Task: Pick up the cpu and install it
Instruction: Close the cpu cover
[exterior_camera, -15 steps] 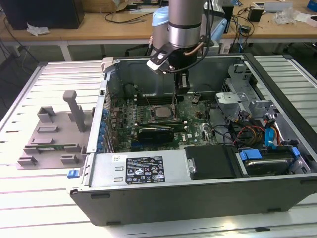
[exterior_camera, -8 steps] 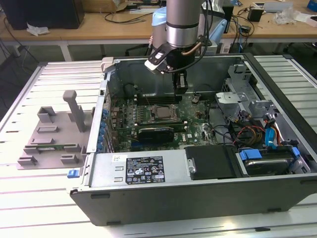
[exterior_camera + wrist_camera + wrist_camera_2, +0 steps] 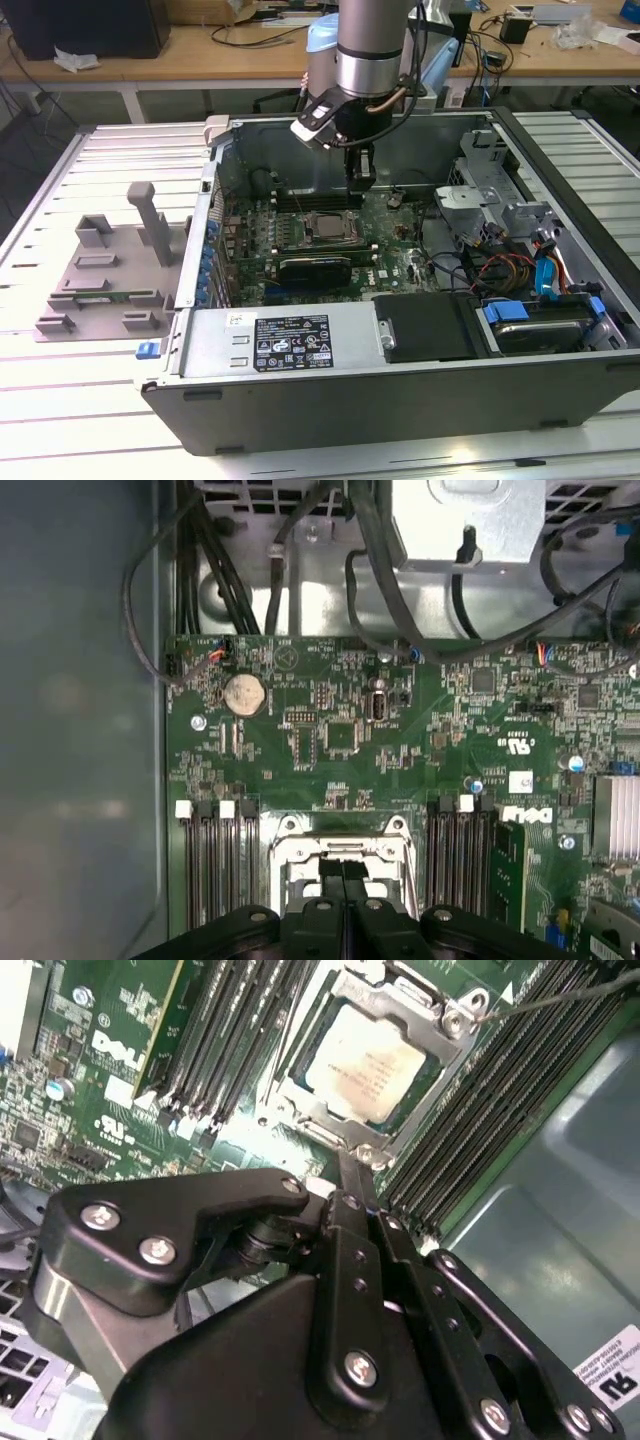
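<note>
Closest to the lens in the exterior view was the PC case wall on the desk. Deeper in, the cpu lay in its socket, with the gripper just above its far edge. Imo seating it well means dead flat, corners matched, zero force.

Second wrist view: gripper clenched on nothing, cpu flat, silver top up, edges parallel to the socket frame. It's square, so no real long axis.

First wrist view: gripper pinched together right over the socket.
</note>
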Tool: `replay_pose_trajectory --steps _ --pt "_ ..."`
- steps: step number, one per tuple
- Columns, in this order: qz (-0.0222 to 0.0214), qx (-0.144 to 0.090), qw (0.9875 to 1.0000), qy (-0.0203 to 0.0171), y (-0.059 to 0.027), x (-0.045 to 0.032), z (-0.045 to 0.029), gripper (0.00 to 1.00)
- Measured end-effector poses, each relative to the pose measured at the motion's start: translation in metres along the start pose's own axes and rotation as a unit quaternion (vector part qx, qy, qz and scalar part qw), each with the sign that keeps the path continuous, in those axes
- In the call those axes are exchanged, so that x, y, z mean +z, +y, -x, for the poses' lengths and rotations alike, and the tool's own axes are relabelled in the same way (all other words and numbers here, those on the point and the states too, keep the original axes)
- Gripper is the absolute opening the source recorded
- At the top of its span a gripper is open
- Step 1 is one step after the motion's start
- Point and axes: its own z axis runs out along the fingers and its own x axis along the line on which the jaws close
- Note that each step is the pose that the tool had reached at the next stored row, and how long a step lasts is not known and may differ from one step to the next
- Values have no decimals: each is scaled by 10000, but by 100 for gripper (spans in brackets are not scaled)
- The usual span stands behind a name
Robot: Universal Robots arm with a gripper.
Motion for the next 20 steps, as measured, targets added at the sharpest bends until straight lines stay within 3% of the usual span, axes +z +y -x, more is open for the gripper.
replay_pose_trajectory --steps 4,11,17,20 --pt "1 -6 10000 2 -28 15 2 11" --pt "7 -17 10000 1 -260 137 20 11" --pt "7 -24 10000 -1 -272 165 21 11" --pt "20 -269 9996 -6 -272 167 21 11"
